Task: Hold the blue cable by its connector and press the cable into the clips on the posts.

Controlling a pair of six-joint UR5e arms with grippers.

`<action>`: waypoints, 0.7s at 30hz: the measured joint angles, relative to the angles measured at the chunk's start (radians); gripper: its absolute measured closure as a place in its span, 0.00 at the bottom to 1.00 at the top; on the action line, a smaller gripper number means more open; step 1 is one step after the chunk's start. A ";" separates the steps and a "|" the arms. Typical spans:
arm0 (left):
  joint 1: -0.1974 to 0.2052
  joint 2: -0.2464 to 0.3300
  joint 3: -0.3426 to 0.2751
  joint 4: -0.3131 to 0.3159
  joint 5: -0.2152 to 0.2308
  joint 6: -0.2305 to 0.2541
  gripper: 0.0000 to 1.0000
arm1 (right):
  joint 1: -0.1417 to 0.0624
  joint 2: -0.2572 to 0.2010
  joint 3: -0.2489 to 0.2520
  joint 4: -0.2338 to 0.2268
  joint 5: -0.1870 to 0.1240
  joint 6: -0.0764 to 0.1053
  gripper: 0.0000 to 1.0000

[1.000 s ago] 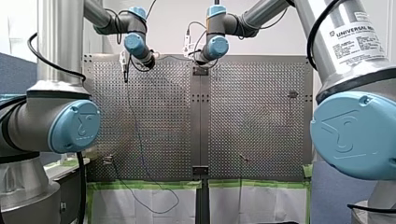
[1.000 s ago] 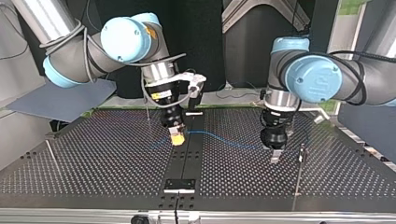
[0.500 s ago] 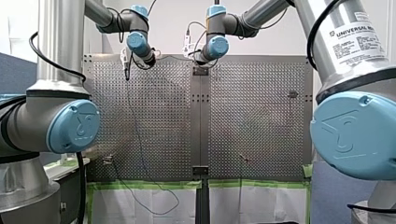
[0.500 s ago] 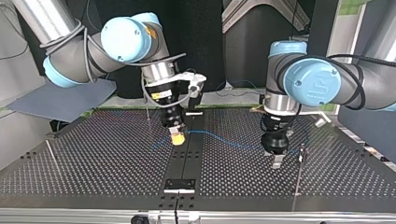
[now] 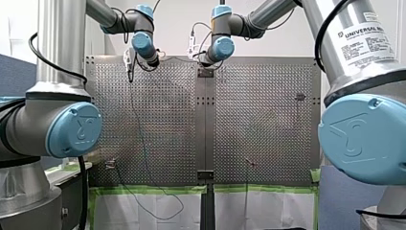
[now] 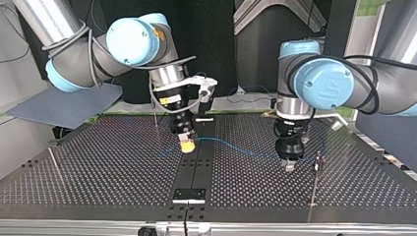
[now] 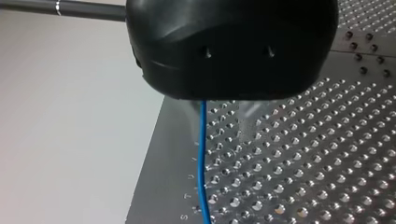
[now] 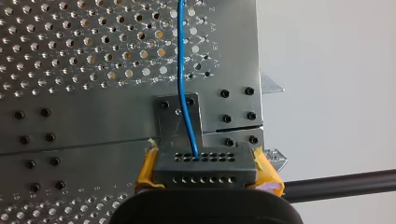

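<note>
My left arm's wrist has turned a little since a second ago. My left gripper [image 6: 289, 165] hangs just beside the thin post [image 6: 317, 160] at the top view's near right, and I cannot tell how it is set. From there the blue cable [image 6: 236, 147] runs low over the table [image 6: 98, 187] to my right gripper [image 6: 186, 145], whose yellow pads clamp the connector [image 8: 205, 164]. The hold looks done, and the clip on the thin post already has the cable, so part of the pressing seems done.

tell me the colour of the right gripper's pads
Yellow pads, either side of the grey connector; clearest in the right wrist view.
</note>
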 joint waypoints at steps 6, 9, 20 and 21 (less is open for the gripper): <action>-0.008 0.000 -0.001 -0.005 -0.052 0.001 1.00 | 0.001 0.000 0.000 0.001 0.000 -0.002 1.00; -0.010 0.000 -0.001 -0.007 -0.079 0.000 1.00 | 0.001 0.000 0.000 0.001 0.000 -0.003 1.00; -0.036 -0.001 -0.041 0.023 -0.108 0.003 1.00 | 0.000 0.000 0.030 0.001 0.004 -0.002 1.00; -0.040 -0.002 -0.047 0.029 -0.109 0.003 1.00 | 0.000 0.000 0.037 0.001 0.005 -0.001 1.00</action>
